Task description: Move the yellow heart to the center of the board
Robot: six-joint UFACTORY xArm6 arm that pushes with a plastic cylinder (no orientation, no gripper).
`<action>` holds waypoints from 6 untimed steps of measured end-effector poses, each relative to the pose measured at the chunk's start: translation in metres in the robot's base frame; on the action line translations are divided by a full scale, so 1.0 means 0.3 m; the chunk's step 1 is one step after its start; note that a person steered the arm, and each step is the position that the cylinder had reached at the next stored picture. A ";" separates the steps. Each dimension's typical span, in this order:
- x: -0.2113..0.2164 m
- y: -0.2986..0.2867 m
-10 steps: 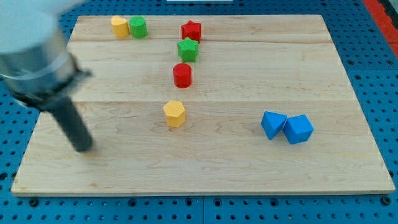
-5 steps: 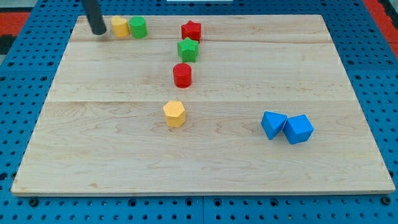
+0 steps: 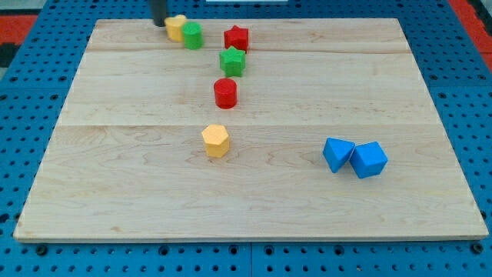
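The yellow heart [image 3: 177,28] lies near the board's top edge, left of centre, touching a green block [image 3: 192,35] on its right. My tip [image 3: 159,23] is at the view's top, pressed against the heart's left side. A yellow hexagon block [image 3: 216,141] sits near the middle of the wooden board [image 3: 115,185]. Most of the rod is cut off by the view's top edge.
A red star [image 3: 237,38], a green star [image 3: 232,61] and a red round block [image 3: 225,92] form a column right of the green block. Two blue blocks [image 3: 337,153] [image 3: 368,159] touch each other at the right. A blue pegboard surrounds the board.
My tip swept from the board's left side up to the top edge, then moved right. It pushed the yellow heart and the green block rightward, closer to the red star.
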State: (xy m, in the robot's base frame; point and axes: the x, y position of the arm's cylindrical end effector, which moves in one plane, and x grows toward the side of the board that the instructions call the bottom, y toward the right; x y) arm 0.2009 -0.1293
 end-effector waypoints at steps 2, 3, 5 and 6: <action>0.092 0.215; 0.040 0.318; 0.125 0.354; 0.220 0.358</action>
State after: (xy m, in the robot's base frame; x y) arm 0.2669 -0.0218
